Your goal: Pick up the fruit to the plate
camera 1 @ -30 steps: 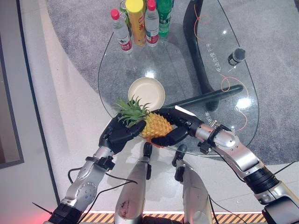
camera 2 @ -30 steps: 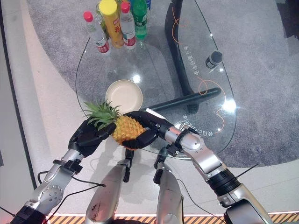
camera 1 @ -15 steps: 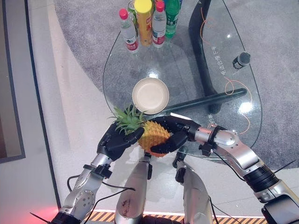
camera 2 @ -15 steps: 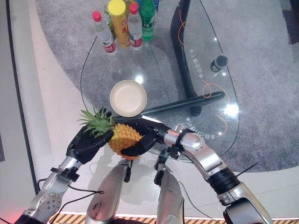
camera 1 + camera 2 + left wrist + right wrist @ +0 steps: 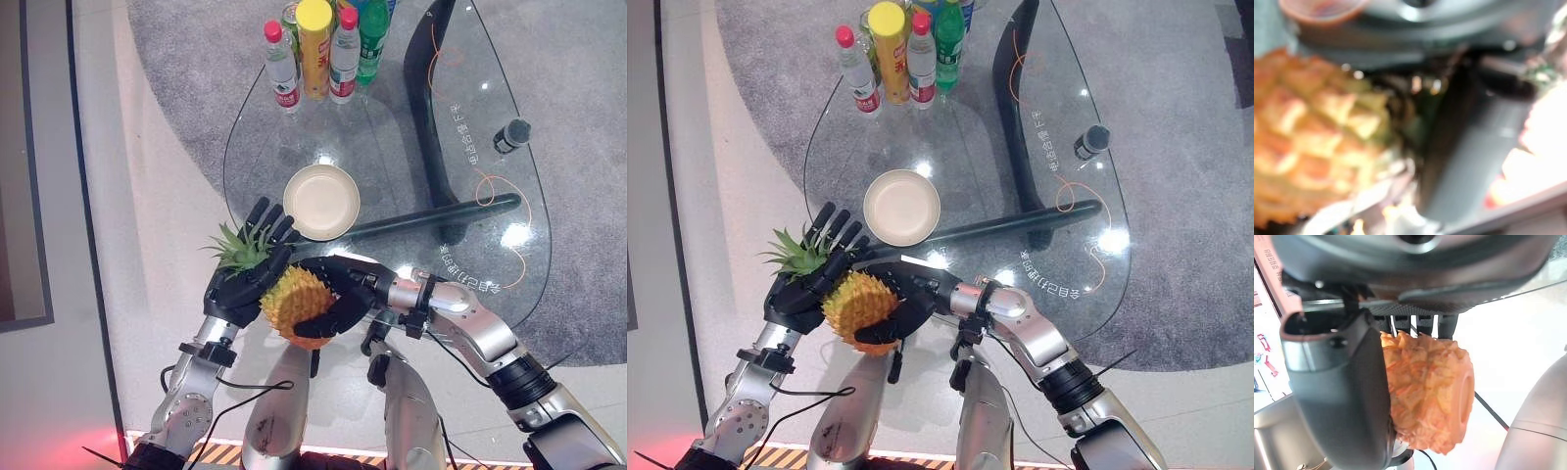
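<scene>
While off table, pineapple [image 5: 292,299] clamped in right robot hand [image 5: 338,299] | left robot hand [image 5: 245,279] fingers straight on crown | plate [image 5: 320,202] beyond

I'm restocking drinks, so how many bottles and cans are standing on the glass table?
At least 5, clustered at the table's far end: red-capped bottle, yellow-lidded can, second red-capped bottle, green bottle, a can behind. More may be hidden.
</scene>
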Controlling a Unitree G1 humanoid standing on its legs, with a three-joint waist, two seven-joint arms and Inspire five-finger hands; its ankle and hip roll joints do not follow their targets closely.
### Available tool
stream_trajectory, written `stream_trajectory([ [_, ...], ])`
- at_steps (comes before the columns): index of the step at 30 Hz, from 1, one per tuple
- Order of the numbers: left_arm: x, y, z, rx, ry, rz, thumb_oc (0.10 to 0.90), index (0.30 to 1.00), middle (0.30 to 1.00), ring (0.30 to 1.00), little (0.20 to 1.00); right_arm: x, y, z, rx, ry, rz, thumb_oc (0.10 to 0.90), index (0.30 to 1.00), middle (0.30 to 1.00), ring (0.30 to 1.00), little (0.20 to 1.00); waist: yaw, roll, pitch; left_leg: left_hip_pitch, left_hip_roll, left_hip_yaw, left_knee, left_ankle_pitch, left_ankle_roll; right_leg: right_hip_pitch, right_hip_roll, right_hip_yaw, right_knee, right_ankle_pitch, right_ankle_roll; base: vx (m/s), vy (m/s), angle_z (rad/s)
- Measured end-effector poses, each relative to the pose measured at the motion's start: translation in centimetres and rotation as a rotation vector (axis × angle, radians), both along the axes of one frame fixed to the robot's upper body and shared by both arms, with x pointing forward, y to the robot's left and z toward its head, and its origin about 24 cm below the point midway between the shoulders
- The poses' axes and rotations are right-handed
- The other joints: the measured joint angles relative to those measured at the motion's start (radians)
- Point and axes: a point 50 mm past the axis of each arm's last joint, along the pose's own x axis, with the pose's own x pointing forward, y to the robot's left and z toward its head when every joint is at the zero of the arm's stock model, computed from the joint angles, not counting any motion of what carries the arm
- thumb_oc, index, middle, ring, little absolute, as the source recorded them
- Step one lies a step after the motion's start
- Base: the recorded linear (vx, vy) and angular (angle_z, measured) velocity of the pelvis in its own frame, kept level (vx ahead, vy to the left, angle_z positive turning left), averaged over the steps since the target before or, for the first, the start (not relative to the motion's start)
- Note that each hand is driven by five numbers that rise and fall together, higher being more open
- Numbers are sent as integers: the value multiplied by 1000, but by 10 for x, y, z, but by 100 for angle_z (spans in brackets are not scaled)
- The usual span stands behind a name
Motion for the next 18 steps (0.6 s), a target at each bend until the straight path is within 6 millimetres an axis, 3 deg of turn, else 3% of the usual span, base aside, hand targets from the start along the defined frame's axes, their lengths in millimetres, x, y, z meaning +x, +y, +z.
stream_trajectory([
  [18, -1, 3, -2, 3, -71, -12, 100, 300, 300, 300, 200, 0, 2, 0, 15, 3, 2, 100, 300, 300, 300, 200, -25, 0, 0, 6, -3, 1, -8, 2, 2, 3, -4, 0, -2, 0, 0, 0, 0, 0],
])
